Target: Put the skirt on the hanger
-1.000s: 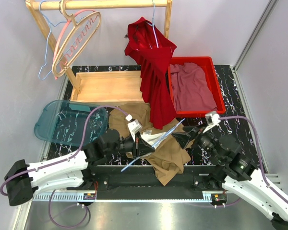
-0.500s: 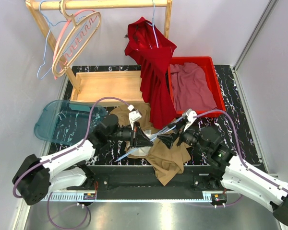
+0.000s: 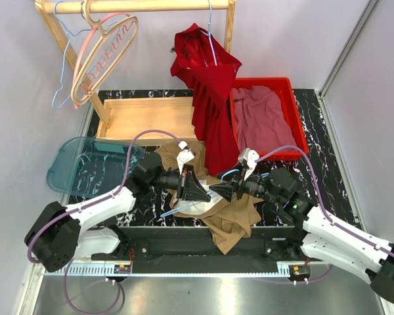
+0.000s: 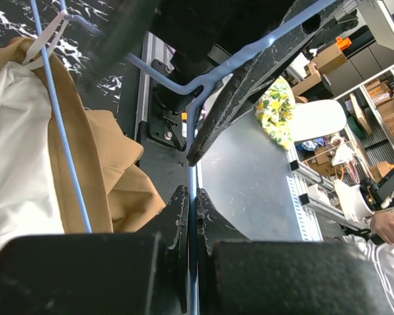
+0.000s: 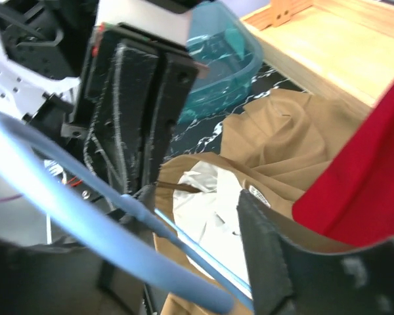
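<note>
From the top camera, the tan skirt [image 3: 233, 220] lies crumpled on the table between the two arms, its white lining turned up, with part of it drooping over the near edge. It is not yet on the blue wire hanger [image 3: 173, 212], which sits above the cloth. The left gripper [image 3: 198, 191] and right gripper [image 3: 222, 190] meet nose to nose over the skirt, just beside the hem of a red dress [image 3: 210, 98] that hangs from the rack behind.

In the left wrist view, the left jaws are pinched together on the hanger wire, which runs straight out between them. The skirt shows beneath to the left. The right gripper's dark fingers stand either side of a bend in the same wire.

In the right wrist view, the right jaws stand apart with the blue wire passing through the gap. One finger [image 5: 266, 262] sits clear of the wire, so nothing is clamped there yet.

The step in hand appears to be taking a second hold on the hanger. The next move likely calls for the right jaws to close squarely on the wire without twisting it out of the left grip. Only after that can the skirt's waistband be brought to the hanger.

A second earlier, the right gripper was further to the right, nearer the red bin. It has since swung in to meet the left, which has edged up the table. The skirt has barely shifted.
</note>
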Tool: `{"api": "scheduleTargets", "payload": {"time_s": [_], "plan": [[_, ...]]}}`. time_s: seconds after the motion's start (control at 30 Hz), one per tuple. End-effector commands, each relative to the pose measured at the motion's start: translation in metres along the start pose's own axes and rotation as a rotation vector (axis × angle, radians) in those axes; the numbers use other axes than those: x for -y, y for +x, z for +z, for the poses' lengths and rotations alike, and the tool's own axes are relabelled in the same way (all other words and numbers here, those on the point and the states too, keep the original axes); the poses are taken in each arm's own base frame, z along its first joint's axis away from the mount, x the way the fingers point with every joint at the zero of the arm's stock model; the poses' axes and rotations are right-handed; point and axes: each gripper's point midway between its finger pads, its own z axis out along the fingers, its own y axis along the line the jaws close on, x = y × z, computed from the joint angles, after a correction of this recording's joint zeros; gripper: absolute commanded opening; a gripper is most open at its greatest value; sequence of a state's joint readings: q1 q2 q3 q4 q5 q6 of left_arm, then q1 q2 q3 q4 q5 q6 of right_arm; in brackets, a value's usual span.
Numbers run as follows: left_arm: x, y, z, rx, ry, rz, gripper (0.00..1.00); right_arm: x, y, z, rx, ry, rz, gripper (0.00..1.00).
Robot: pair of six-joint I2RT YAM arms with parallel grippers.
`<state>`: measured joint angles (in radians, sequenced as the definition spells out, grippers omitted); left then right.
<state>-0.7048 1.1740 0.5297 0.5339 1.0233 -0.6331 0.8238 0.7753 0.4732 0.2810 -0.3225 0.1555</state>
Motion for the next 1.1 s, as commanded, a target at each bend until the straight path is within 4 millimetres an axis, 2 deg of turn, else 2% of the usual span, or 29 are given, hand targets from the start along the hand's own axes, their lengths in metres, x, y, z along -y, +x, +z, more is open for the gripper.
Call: {"api": "scheduleTargets", "payload": {"time_s": [0.0,0.1,0.13,0.17,0.2,0.33,0.4,0.43,0.5,0.53,0.6,0.63,0.67,0.7,0.73,0.8,0.83,0.87,0.93,0.97,1.03,1.07], "plan": [[0.014,-0.024,0.001,0.027,0.074,0.112,0.0,-0.01,-0.008,0.005,-0.012,-0.058,0.005,0.52],[-0.005,-0.035,-0.005,0.071,-0.014,0.094,0.01,-0.008,-0.004,0.006,-0.031,-0.046,0.028,0.33],[-0.011,-0.039,-0.007,0.085,-0.042,0.1,0.02,-0.007,-0.003,0.005,-0.035,-0.036,0.038,0.21],[-0.019,-0.039,-0.009,0.091,-0.082,0.074,0.02,-0.004,-0.002,0.005,-0.035,-0.013,0.055,0.19],[-0.028,-0.048,-0.015,0.129,-0.138,0.071,0.03,-0.004,-0.003,0.004,-0.034,-0.01,0.056,0.18],[-0.046,-0.062,-0.026,0.185,-0.252,0.058,0.07,0.0,-0.001,0.002,-0.043,0.022,0.07,0.14],[-0.05,-0.065,-0.029,0.199,-0.289,0.048,0.11,0.002,-0.002,0.002,-0.041,0.029,0.067,0.02],[-0.051,-0.068,-0.03,0.203,-0.303,0.049,0.22,0.003,-0.001,0.002,-0.044,0.036,0.068,0.0],[-0.059,-0.073,-0.033,0.225,-0.362,0.041,0.31,0.005,-0.002,0.003,-0.044,0.044,0.067,0.0],[-0.061,-0.075,-0.035,0.226,-0.383,0.042,0.45,0.007,-0.003,0.003,-0.039,0.056,0.063,0.0],[-0.071,-0.082,-0.042,0.257,-0.464,0.035,0.59,0.01,-0.004,0.004,-0.038,0.073,0.064,0.0],[-0.074,-0.083,-0.045,0.252,-0.496,0.032,0.65,0.014,-0.005,0.004,-0.038,0.096,0.063,0.0],[-0.072,-0.087,-0.05,0.269,-0.523,0.041,0.67,0.018,-0.004,0.003,-0.036,0.116,0.066,0.0],[-0.079,-0.094,-0.059,0.304,-0.598,0.043,0.7,0.02,-0.004,0.003,-0.035,0.131,0.066,0.0],[-0.081,-0.092,-0.066,0.303,-0.648,0.036,0.71,0.024,-0.004,0.002,-0.033,0.155,0.065,0.0],[-0.077,-0.103,-0.087,0.376,-0.754,0.058,0.72,0.029,-0.004,0.001,-0.027,0.184,0.072,0.0],[-0.076,-0.099,-0.094,0.381,-0.79,0.047,0.73,0.033,-0.004,0.0,-0.022,0.213,0.081,0.0],[-0.063,-0.102,-0.103,0.418,-0.802,0.062,0.72,0.035,-0.005,-0.001,-0.021,0.224,0.084,0.0],[-0.052,-0.091,-0.103,0.422,-0.767,0.049,0.71,0.04,-0.009,-0.002,0.0,0.259,0.091,0.0],[-0.03,-0.089,-0.099,0.428,-0.69,0.074,0.64,0.042,-0.01,-0.002,0.004,0.271,0.095,0.0],[-0.024,-0.068,-0.093,0.399,-0.632,0.046,0.59,0.044,-0.016,-0.001,0.017,0.285,0.097,0.0],[-0.022,-0.052,-0.09,0.381,-0.609,0.02,0.53,0.045,-0.016,0.0,0.014,0.289,0.104,0.0]]}}
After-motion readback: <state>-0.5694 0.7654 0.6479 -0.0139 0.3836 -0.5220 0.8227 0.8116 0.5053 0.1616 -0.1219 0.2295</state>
